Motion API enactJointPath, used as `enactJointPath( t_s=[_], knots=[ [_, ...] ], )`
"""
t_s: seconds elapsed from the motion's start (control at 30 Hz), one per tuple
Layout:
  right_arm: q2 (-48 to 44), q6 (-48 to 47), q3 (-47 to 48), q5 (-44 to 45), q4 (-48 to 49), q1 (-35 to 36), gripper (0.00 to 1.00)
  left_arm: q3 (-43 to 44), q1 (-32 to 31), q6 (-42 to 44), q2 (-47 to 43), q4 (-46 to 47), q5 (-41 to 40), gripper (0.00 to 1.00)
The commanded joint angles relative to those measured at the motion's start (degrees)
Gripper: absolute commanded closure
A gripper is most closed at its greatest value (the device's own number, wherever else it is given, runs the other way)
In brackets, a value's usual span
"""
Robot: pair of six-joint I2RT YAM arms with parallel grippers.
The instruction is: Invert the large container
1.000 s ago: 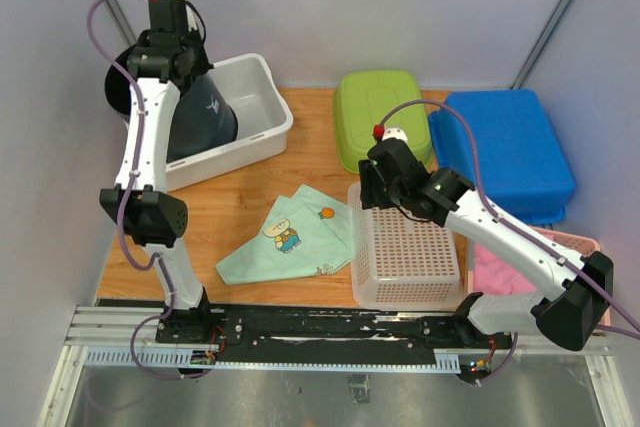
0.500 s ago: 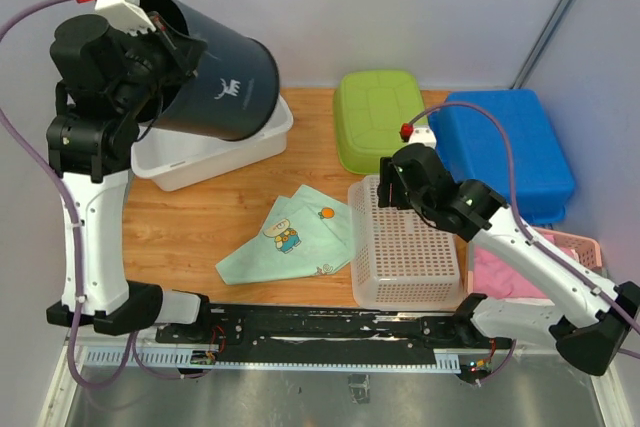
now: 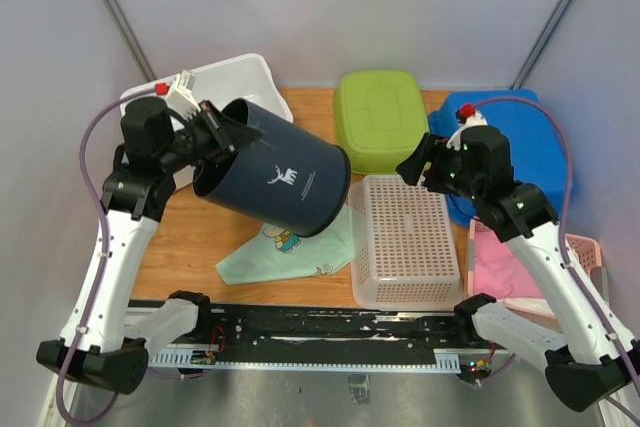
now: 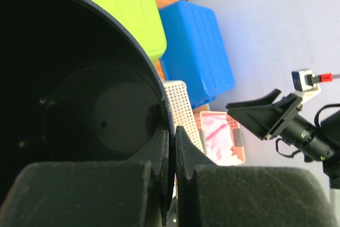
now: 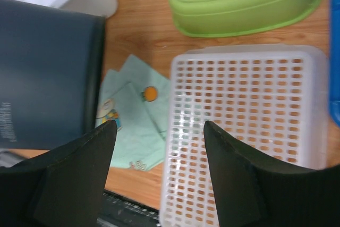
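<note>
Above the bench [image 3: 200, 232] at nine o'clock, the left claw [image 3: 212, 133] is clamped on the rim of the large container [image 3: 275, 182], which is lifted on its side, base toward four o'clock over the cloth [image 3: 262, 259]. At three o'clock the right claw [image 5: 159, 128] hangs spread above the white basket [image 3: 405, 237].

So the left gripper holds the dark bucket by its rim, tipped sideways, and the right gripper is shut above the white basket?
No: the right gripper is open above the white basket, as the right wrist view shows. The left gripper does hold the dark bucket by its rim, tipped sideways.
</note>
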Motion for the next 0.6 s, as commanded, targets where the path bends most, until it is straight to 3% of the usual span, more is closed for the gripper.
enactJointPath(
  t_s=[0.0,0.17,0.4,0.57],
  knots=[
    [1.1,4.2,-1.7,-21.1,8.2,-4.7,0.3,-9.6,0.2,-11.2,-9.3,24.2,3.8,1.0],
    [4.2,11.0,-8.6,-33.3,20.3,-6.2,0.28,-17.4,0.2,-15.1,-12.6,28.4,3.9,1.0],
    [12.1,25.0,-20.3,-49.9,47.5,-5.9,0.29,-16.5,0.2,-15.3,-12.7,27.6,3.9,1.0],
    [15.3,33.7,-24.3,-54.4,64.7,-4.3,0.35,-16.4,0.2,-15.3,-12.7,27.4,4.0,1.0]
  ],
)
